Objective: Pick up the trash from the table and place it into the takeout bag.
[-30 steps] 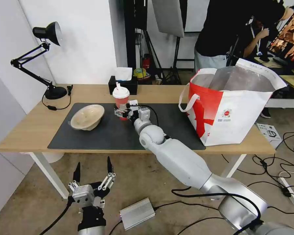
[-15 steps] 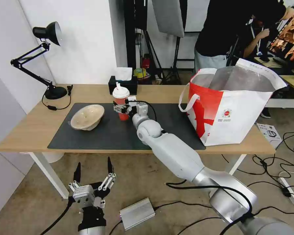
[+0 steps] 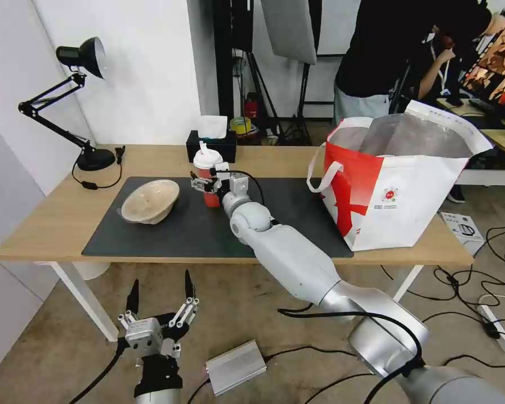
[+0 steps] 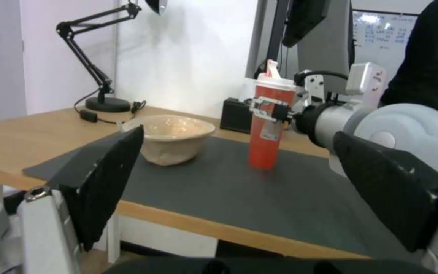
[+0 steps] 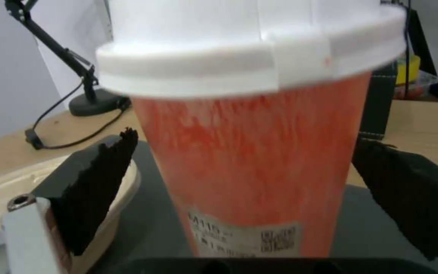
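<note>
The red cup [image 3: 208, 177] w/ white lid & straw is seen upright just left of frame centre in the head view, on the dark grey mat [image 3: 168, 235] of the table [image 3: 50, 219]. The right gripper [image 3: 203, 186] is reached across the mat to the cup; its fingers [image 5: 100, 190] are spread either side of the cup body, a gap being visible on each side in the right wrist view, so no pinch is made yet. The beige pulp bowl [image 3: 150, 200] is sat tilted at centre-left of the frame, near the cup but apart. The takeout bag [image 3: 395, 196] is stood open at right of the frame, foil lining showing, well apart from the cup. A black tissue box [image 3: 210, 145] is placed behind the cup, toward upper centre. The left gripper [image 3: 160, 297] is held low at bottom left, below table edge, fingers spread, nothing b/w them. A desk lamp [image 3: 78, 101] is stood at upper left.
</note>
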Controlling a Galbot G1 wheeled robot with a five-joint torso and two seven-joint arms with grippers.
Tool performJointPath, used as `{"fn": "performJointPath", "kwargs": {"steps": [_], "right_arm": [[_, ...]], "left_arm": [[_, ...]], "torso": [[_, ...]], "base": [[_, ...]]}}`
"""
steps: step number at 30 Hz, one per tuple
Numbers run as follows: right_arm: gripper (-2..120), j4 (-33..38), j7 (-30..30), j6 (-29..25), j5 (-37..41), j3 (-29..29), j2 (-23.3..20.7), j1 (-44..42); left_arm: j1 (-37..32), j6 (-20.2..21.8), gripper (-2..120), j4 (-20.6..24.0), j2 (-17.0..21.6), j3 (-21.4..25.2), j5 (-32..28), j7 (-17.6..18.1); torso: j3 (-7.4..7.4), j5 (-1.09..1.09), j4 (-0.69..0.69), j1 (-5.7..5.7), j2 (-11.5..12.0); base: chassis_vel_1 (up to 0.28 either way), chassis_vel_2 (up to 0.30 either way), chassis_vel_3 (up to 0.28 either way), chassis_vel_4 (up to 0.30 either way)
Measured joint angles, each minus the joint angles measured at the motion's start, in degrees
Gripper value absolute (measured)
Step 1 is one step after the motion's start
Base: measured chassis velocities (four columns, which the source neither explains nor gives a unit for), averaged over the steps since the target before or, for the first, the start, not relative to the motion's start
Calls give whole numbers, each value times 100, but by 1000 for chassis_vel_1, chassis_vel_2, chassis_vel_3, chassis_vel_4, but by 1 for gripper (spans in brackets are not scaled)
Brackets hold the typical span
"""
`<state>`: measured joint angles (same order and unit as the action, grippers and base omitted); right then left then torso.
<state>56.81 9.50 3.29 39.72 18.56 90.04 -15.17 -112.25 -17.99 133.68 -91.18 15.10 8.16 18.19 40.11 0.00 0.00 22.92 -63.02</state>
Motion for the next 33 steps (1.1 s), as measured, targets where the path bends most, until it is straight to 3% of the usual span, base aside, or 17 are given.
{"fn": "performJointPath", "kwargs": {"steps": [11,15,17,19,24,27,33], "right_arm": [[99,-53,-44,8,-50,3,-4,-111],[82,-62,-103,8,-51,6,-5,-154],[80,-62,-104,8,-51,6,-5,-155],[67,-62,-115,7,-52,7,-8,-204],[55,-62,-120,2,-59,-1,-11,-226],[37,-34,-121,2,-59,-3,-21,-234],[22,121,-111,1,-59,-10,-86,-264]], "left_arm": [[-16,-20,100,-8,-1,-3,1,2],[-22,-50,100,-12,-1,-3,4,3],[-23,-51,100,-12,-1,-3,4,3],[-29,-61,100,-16,-1,-5,8,3],[-42,-73,100,-16,-1,-10,17,4],[-40,-75,100,-16,-1,-10,22,4],[-42,-75,100,-12,-1,-9,27,4]], "torso": [[0,0,0,0,0],[0,0,0,0,0],[0,0,0,0,0],[0,0,0,0,0],[0,0,-1,0,0],[0,0,0,0,0],[0,0,0,0,0]], "base": [[0,0,0,0],[0,0,0,0],[0,0,0,0],[0,0,0,0],[0,0,0,0],[0,0,0,0],[0,0,0,0]]}}
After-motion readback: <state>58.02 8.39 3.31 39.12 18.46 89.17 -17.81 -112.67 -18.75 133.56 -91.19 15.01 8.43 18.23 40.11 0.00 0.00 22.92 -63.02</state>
